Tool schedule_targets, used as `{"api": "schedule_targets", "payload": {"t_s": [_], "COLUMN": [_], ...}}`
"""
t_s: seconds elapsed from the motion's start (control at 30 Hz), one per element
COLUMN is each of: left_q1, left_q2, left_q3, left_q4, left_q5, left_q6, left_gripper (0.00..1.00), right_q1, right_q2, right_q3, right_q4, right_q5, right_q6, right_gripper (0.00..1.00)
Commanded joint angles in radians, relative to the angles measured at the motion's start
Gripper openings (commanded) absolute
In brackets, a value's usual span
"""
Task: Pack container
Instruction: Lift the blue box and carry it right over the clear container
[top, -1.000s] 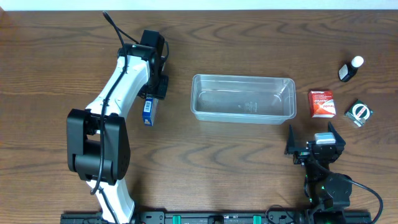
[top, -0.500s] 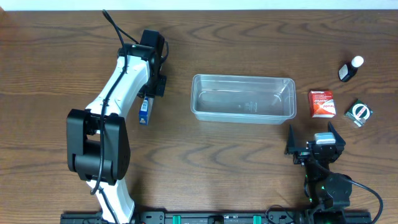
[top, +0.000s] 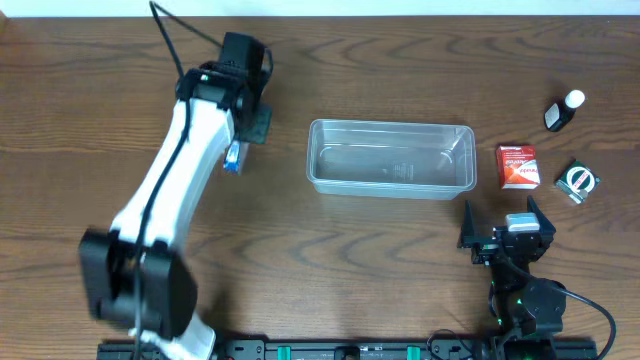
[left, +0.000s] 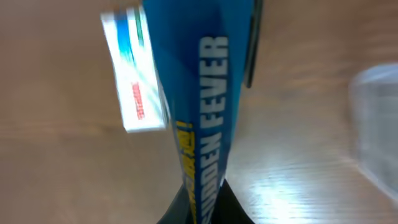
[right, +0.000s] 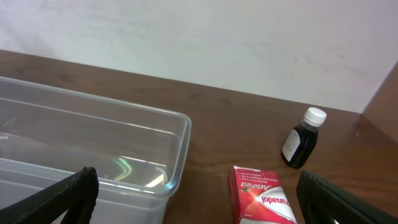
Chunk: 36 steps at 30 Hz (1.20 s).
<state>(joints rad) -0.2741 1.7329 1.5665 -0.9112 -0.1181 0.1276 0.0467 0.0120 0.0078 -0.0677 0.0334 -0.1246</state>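
**One item gripped, nothing packed yet**

Container (top: 390, 158): mid-bench (top: 300, 270), open side up, empty. Judged light, thin-walled and slick, being clear plastic. It would likely skid if nudged, so any hold belongs on the rim at a short end.

Left pincer (top: 240, 146): clamped on a blue carton (left: 202, 124), seemingly off the bench, left of the container and apart from it.

Right pincer (top: 502, 224): fingers wide apart, holding nothing, touching nothing.

Blue box (left: 205, 112), red carton (top: 518, 166), clear container (top: 390, 125), white-capped dark bottle (top: 563, 111).
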Motion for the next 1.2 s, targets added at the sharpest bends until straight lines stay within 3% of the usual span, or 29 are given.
{"api": "schedule_targets", "payload": {"t_s": [0.0, 0.3, 0.43, 0.67, 1.17], "left_q1": [-0.082, -0.368, -0.433, -0.450, -0.449], "left_q2": [-0.114, -0.200, -0.163, -0.069, 0.090], "left_q3": [0.040, 0.039, 0.038, 0.034, 0.032], "left_q4": [0.026, 0.095, 0.094, 0.094, 0.115], "left_q5": [-0.013, 0.025, 0.033, 0.160, 0.159], "left_q6": [0.145, 0.465, 0.536, 0.647, 0.797], "left_gripper": [0.07, 0.07, 0.07, 0.07, 0.07], "right_q1": [-0.008, -0.008, -0.008, -0.008, -0.008], "right_q2": [-0.005, -0.005, -0.005, -0.005, -0.005], "right_q3": [-0.002, -0.002, -0.002, -0.002, -0.002], "right_q4": [-0.004, -0.004, -0.004, -0.004, -0.004], "right_q5": [0.000, 0.000, 0.000, 0.000, 0.000], "right_q6": [-0.004, -0.004, -0.004, -0.004, -0.004], "right_gripper": [0.99, 0.99, 0.99, 0.99, 0.99]}}
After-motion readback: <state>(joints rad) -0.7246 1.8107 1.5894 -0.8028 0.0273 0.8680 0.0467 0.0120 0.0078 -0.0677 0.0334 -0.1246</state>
